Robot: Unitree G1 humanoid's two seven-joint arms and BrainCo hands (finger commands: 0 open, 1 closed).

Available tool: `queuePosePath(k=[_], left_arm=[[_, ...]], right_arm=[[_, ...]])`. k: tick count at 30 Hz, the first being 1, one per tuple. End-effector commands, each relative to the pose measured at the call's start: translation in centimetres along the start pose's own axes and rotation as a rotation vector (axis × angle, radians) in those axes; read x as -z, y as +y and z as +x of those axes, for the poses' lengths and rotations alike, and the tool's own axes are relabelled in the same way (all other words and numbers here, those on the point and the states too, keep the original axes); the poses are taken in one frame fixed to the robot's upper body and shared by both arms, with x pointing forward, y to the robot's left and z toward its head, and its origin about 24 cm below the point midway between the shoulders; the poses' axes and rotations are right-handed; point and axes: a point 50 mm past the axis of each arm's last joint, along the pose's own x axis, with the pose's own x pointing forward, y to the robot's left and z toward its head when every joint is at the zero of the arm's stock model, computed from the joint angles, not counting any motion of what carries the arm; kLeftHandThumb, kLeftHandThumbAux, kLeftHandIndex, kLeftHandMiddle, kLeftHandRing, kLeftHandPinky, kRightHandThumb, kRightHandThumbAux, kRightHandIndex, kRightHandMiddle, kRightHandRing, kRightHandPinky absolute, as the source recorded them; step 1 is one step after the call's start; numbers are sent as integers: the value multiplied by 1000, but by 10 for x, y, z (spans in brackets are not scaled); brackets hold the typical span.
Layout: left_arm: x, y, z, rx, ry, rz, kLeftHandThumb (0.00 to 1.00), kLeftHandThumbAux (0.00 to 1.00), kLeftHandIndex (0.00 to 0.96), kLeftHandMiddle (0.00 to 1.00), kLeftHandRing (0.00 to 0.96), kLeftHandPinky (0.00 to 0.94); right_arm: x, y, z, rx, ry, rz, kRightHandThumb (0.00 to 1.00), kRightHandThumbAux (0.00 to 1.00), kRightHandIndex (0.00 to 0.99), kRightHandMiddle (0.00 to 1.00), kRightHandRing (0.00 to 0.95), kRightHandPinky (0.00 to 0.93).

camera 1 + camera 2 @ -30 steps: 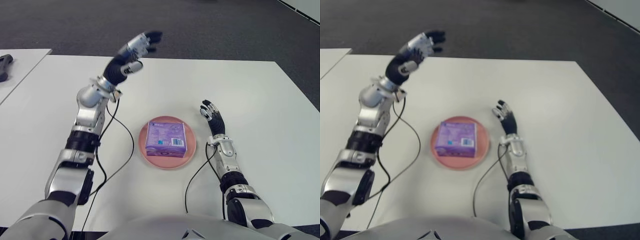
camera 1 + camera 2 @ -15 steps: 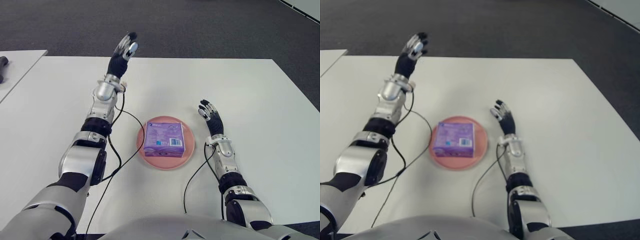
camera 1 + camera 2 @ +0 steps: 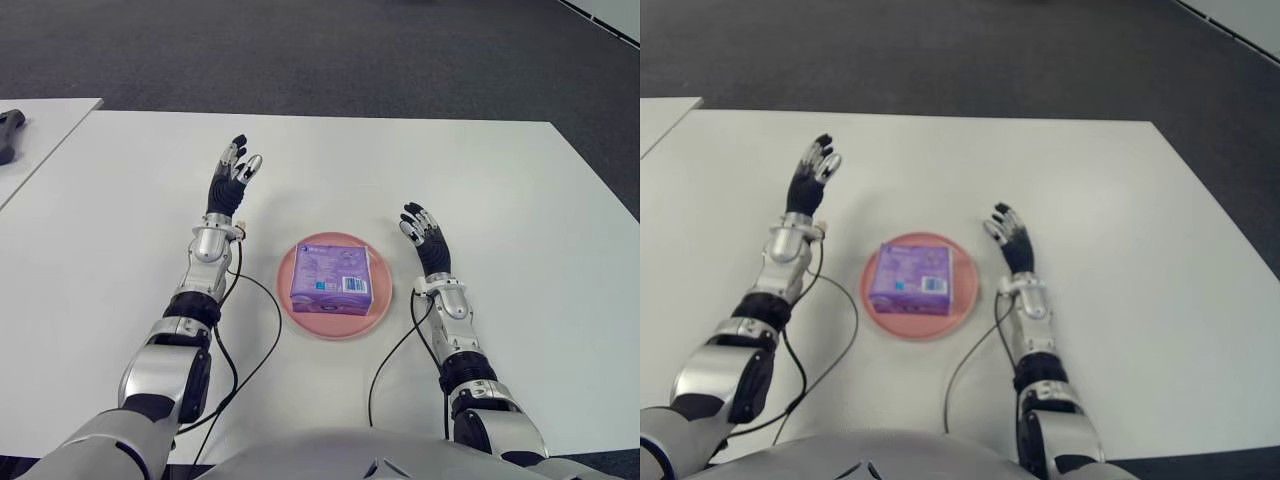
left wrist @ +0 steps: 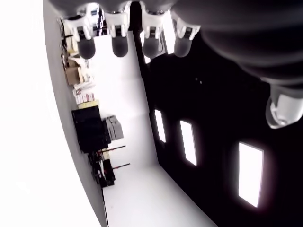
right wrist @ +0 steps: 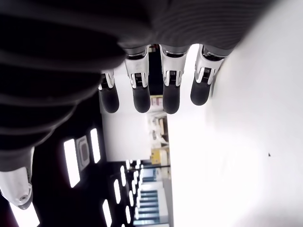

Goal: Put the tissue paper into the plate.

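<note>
Purple tissue paper pack (image 3: pixel 332 278) lies in the pink plate (image 3: pixel 300 310) at centre, between the empty, open-fingered left hand (image 3: pixel 229 184) and right hand (image 3: pixel 424 233).

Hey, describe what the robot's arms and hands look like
Both arms are jointed silver-grey metal segments with black bands at the joints. Each robot hand, left and right, has a black palm and black fingers with silver-white knuckle links and dark rounded fingertips. A thin black cable trails from each wrist across the white table.
</note>
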Motion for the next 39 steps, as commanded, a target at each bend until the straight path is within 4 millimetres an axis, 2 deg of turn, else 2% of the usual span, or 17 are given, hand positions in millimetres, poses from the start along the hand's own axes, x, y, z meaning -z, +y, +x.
queuePosePath(k=[1,16,25,39], left_arm=[[9,-5,-15,-38,3,15,0,395,0,0,0,0],[31,-8,-42,-82,59,75,0,439,0,0,0,0],[33,-10,-54,-84,68,65,0,465,0,0,0,0],[36,-16,-73,-47,82,29,0,443,0,0,0,0]], right_arm=[[31,1,-19,7,167,29,492,539,135,145,126,137],[29,-1,-19,0,167,23,491,543,147,132,110,123],[29,-3,-19,0,167,25,503,556,152,137,115,131],[29,-7,-18,18,160,46,527,587,141,161,133,147]])
